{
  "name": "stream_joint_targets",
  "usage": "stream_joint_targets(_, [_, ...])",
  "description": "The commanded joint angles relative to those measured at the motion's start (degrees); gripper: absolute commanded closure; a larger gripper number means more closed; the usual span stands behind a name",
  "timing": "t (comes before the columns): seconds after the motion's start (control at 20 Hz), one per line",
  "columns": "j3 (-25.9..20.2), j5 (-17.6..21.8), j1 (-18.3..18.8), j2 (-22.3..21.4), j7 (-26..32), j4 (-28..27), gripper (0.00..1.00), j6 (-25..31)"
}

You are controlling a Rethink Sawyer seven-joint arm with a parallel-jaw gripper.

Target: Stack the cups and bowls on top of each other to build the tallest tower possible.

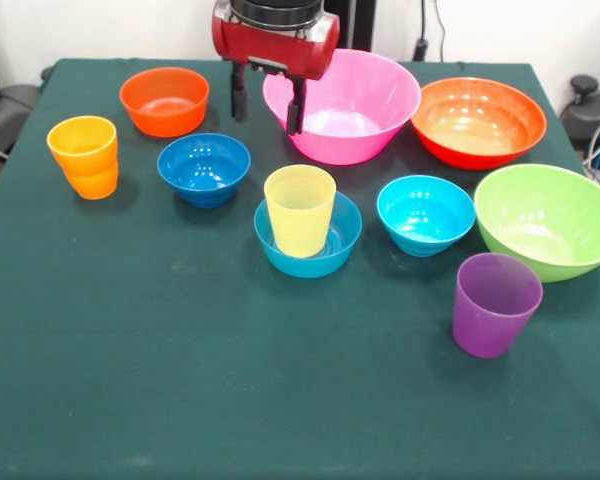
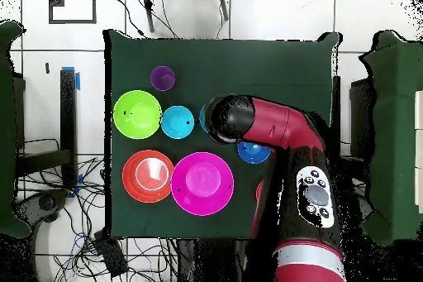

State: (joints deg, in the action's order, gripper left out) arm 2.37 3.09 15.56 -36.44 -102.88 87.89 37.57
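Note:
My gripper (image 1: 267, 105) hangs open and empty high over the middle of the table, above the yellow cup. Below it the yellow cup (image 1: 300, 210) stands upright in the mid-blue small bowl (image 1: 308, 250). The dark blue bowl (image 1: 204, 168) and the orange cup (image 1: 84, 156) are to the left. The cyan bowl (image 1: 426, 213), large orange-red bowl (image 1: 478, 120), lime green bowl (image 1: 548, 220) and purple cup (image 1: 495, 303) are to the right. In the overhead view my arm (image 2: 256, 126) hides the gripper and the yellow cup.
All pieces stand on a dark green table (image 1: 180, 380). The overhead view shows the purple cup (image 2: 162, 78), lime bowl (image 2: 137, 114), cyan bowl (image 2: 177, 121), large orange-red bowl (image 2: 148, 175), pink bowl (image 2: 201, 183) and part of the dark blue bowl (image 2: 254, 152).

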Motion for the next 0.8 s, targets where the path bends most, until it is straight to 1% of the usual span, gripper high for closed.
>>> stream_joint_targets(0.05, [-9.64, 7.53, 2.31, 0.66, 8.44, 7.12, 0.0, -9.18])
stream_joint_targets(0.15, [-9.69, 7.03, 2.56, 0.45, 8.52, 7.12, 0.0, -3.15])
stream_joint_targets(0.2, [-10.31, 7.1, 3.12, 0.12, 9.42, 7.48, 0.0, -1.1])
stream_joint_targets(0.35, [-11.26, 7.23, 4.43, -1.01, 9.24, 8.97, 0.0, -0.35])
stream_joint_targets(0.45, [-11.04, 9.17, 4.62, -1.89, 9.25, 9.48, 0.0, -3.3])
stream_joint_targets(0.5, [-11.66, 10.13, 5.39, -2.44, 9.04, 10.57, 0.0, -6.87])
stream_joint_targets(0.55, [-12.31, 10.45, 6.12, -2.91, 8.75, 11.5, 0.0, -8.52])
stream_joint_targets(0.65, [-12.45, 10.69, 6.4, -2.99, 8.68, 11.53, 0.0, -6.34])
stream_joint_targets(0.8, [-13.35, 10.64, 7.91, -4.01, 9.34, 12.7, 0.0, -3.02])
